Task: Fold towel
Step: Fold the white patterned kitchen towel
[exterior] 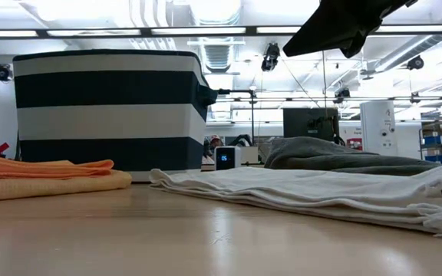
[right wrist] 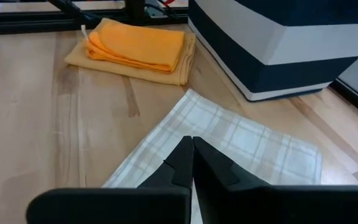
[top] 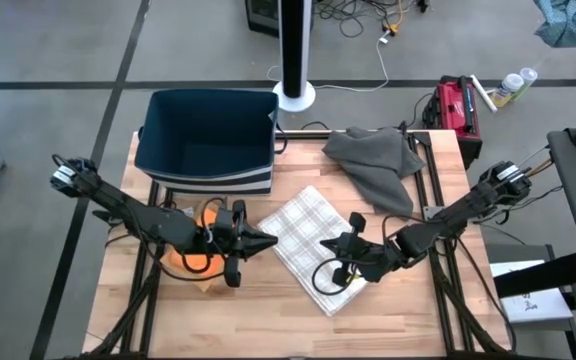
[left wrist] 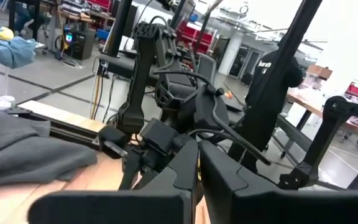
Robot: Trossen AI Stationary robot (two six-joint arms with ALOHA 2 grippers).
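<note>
Both arms are showing as dark, nearly black jointed links, slim along their length and thickening into boxy housings near the wrists, with pale silver-grey fittings sitting at their outer joints. Black cables are looping loosely beside the right hand [top: 351, 250] and running along its arm, while the left hand [top: 264, 242] is tapering to a narrow matte black point. Up close, each hand's two fingers [right wrist: 194, 163] are looking like flat, angular black wedges with smooth, unmarked faces.

High view straight down; low view table-level; both share checked towel [top: 313, 245].
</note>
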